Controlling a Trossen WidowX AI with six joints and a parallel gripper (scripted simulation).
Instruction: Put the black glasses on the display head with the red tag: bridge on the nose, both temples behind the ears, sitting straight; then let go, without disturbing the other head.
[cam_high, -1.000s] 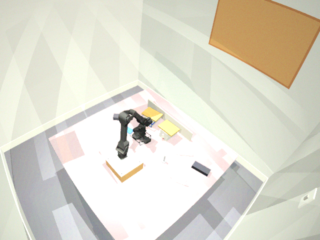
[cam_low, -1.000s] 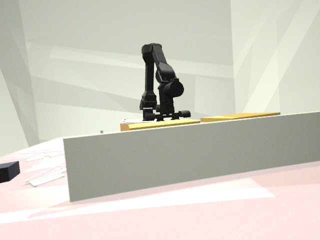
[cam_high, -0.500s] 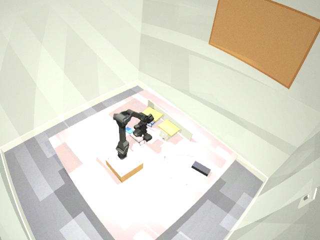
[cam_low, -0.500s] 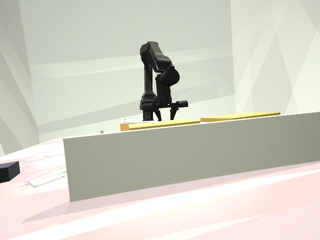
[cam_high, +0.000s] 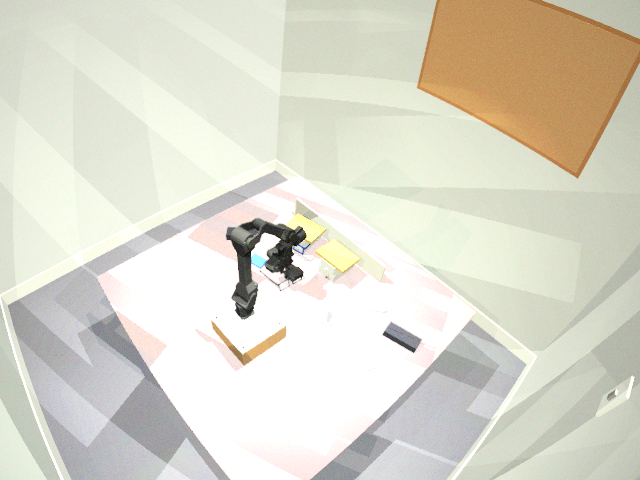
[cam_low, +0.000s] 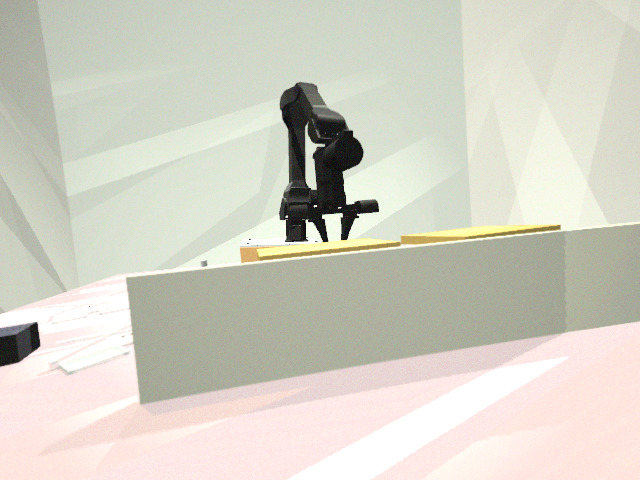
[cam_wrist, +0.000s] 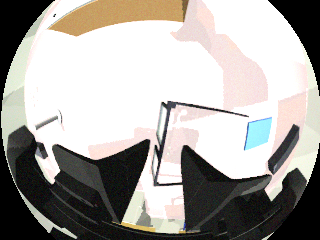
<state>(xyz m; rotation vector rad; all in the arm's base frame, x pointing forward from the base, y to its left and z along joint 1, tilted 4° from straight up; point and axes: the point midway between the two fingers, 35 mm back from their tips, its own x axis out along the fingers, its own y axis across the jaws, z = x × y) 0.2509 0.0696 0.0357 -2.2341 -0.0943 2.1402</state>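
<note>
The black glasses (cam_high: 281, 287) (cam_wrist: 171, 105) lie low under my gripper, the front rim between the fingertips as seen in the wrist view and one temple stretching right. My gripper (cam_high: 284, 272) (cam_low: 334, 239) (cam_wrist: 167, 144) points down with its fingers parted; nothing is held between them. A pale display head (cam_high: 327, 269) with a small red mark low on it stands under the right yellow panel (cam_high: 338, 254). Blue-rimmed glasses (cam_high: 301, 248) show at the left yellow panel (cam_high: 308, 228); the other head there is mostly hidden. The exterior view does not show the heads.
A long grey-green upright panel (cam_high: 373, 265) (cam_low: 336, 320) stands behind the yellow panels. A light blue square (cam_high: 258, 260) (cam_wrist: 258, 133) lies beside the black glasses. A dark block (cam_high: 402, 336) (cam_low: 19, 342) and a small pale post (cam_high: 329, 316) stand on the other side.
</note>
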